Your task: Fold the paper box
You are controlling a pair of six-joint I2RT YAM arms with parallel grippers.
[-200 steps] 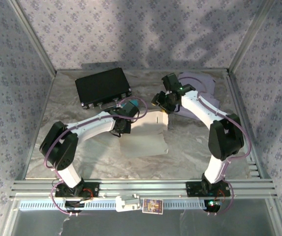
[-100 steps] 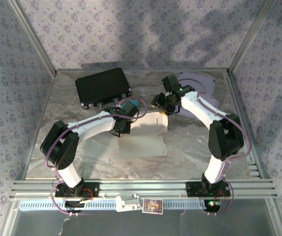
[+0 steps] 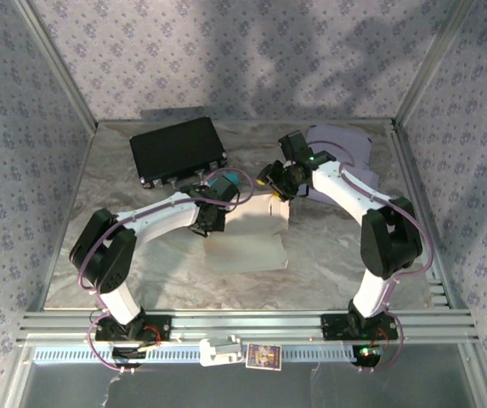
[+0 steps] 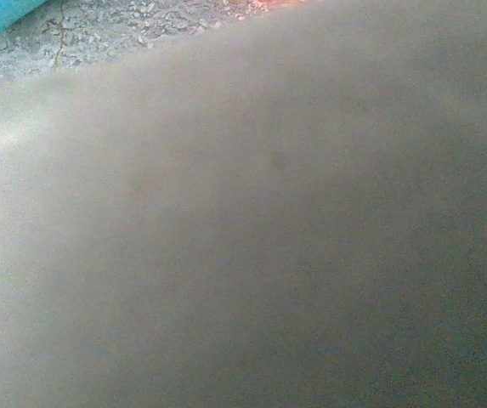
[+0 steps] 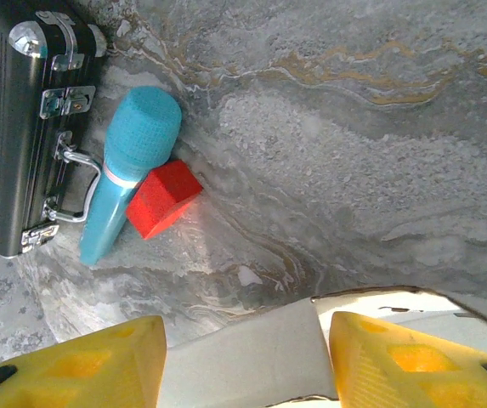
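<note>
Top external view: the white paper box [image 3: 247, 242] lies in the middle of the grey marbled counter [image 3: 141, 272], with the left gripper [image 3: 207, 223] at its left edge, the right gripper [image 3: 277, 183] at its far right corner, and a black ribbed hard case [image 3: 178, 150] towards the back. Left wrist view: the box's pale surface sits blurred and close to the lens; the left gripper is closed, though whether it pinches paper cannot be told. Right wrist view: the right gripper stands open, its yellow fingers [image 5: 82, 361] on either side of a flap of the box, while beyond it a teal cylinder [image 5: 128, 170] lies against a red block [image 5: 162, 200] beside the case.
</note>
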